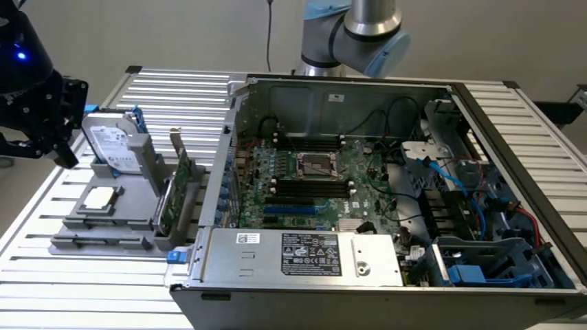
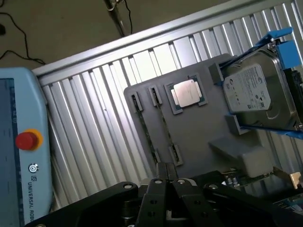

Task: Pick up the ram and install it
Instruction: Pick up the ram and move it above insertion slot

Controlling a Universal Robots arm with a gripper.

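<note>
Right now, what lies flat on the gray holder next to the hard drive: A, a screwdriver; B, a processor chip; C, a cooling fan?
B: a square silver processor chip lies flat on the gray holder, beside the hard drive.

Ribbed metal table [image 2: 94, 123]; matt grey plastic tray [image 2: 199, 137]; shiny metal hard drive [image 2: 255, 94].
</note>
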